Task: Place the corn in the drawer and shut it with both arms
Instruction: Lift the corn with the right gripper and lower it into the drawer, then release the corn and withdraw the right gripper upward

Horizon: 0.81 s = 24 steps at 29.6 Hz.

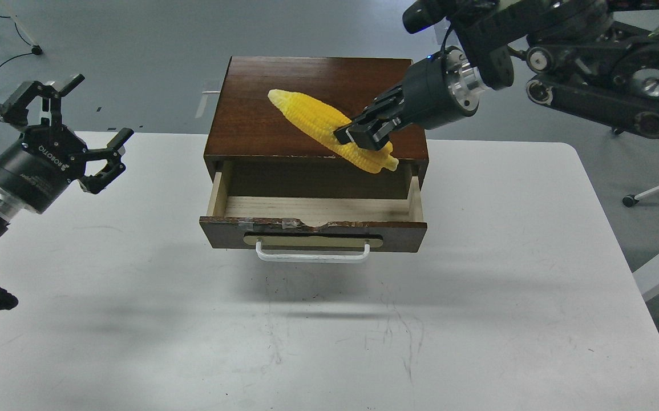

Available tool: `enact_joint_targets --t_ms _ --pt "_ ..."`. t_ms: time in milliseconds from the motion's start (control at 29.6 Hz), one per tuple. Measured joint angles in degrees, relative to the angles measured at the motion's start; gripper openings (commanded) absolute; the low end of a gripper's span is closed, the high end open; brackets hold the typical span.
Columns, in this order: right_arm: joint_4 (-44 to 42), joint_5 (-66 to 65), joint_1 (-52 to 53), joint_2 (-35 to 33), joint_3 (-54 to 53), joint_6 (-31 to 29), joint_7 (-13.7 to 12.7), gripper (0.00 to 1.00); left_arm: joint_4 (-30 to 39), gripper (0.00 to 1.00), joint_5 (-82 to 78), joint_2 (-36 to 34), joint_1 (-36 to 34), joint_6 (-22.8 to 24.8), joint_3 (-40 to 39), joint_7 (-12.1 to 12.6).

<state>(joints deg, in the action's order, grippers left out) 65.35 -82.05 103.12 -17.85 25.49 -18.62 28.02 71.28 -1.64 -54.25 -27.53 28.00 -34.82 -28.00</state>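
The dark brown cabinet (306, 97) stands at the table's far middle with its drawer (315, 210) pulled open, pale wood inside, nothing in it, white bar handle (312, 255) in front. My right gripper (358, 136) is shut on the yellow corn (318, 127) and holds it in the air over the cabinet top's front right part, tip pointing back left. My left gripper (87, 123) is open and empty, raised above the table's far left, apart from the cabinet.
The white table (477, 319) has scuff marks in its front middle. Its right edge (620, 257) lies below my right arm (580, 63). Cables and chair legs lie on the grey floor behind.
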Motion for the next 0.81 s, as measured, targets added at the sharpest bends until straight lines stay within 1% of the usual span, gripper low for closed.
enact_joint_targets --t_ms 34,68,135,169,203,270,304,338,372,507,642,811 --pt "0.00 -1.00 0.02 0.51 0.59 0.66 -0.01 0.22 0.00 1.00 0.00 -0.02 0.01 0.00 0.00 0.00" --pt "0.01 -1.93 0.04 1.04 1.11 1.28 -0.01 0.22 0.00 1.00 0.01 -0.06 0.01 0.00 0.00 0.00" --pt "0.03 -2.86 0.06 1.88 1.73 1.89 -0.01 0.38 0.00 1.00 0.02 -0.06 0.09 0.00 0.01 0.00" --pt "0.03 -3.01 0.07 2.15 1.87 1.99 -0.02 0.55 0.00 1.00 0.04 -0.07 0.09 0.00 0.01 0.00" --pt "0.03 -3.11 0.07 2.46 2.00 2.04 -0.02 0.65 0.00 1.00 0.05 -0.07 0.10 0.00 0.01 0.00" --pt "0.03 -3.13 0.06 3.03 2.21 2.08 -0.02 0.72 0.00 1.00 0.05 -0.09 0.10 0.00 0.02 0.00" --pt "0.00 -3.12 -0.03 3.16 2.27 2.08 -0.02 0.72 0.00 1.00 0.05 -0.12 0.11 0.00 0.02 0.00" --pt "-0.03 -3.12 -0.13 3.20 2.32 2.09 -0.02 0.79 0.00 1.00 0.05 -0.15 0.11 0.00 0.02 0.00" --pt "-0.05 -3.11 -0.30 3.20 2.34 2.13 -0.02 0.84 0.00 1.00 0.05 -0.18 0.11 0.00 0.05 0.00" --pt "-0.05 -2.58 -0.53 2.97 2.35 2.25 -0.02 0.94 0.00 1.00 0.04 -0.23 0.11 0.00 0.20 0.00" --pt "-0.03 -1.25 -0.50 2.24 0.99 2.52 -0.02 0.96 -0.09 1.00 0.05 -0.34 0.11 0.00 0.33 0.00" --pt "0.31 6.15 1.03 -1.94 -2.54 2.72 -0.03 0.96 -0.85 1.00 0.13 -2.07 -0.16 0.00 -0.04 0.00"
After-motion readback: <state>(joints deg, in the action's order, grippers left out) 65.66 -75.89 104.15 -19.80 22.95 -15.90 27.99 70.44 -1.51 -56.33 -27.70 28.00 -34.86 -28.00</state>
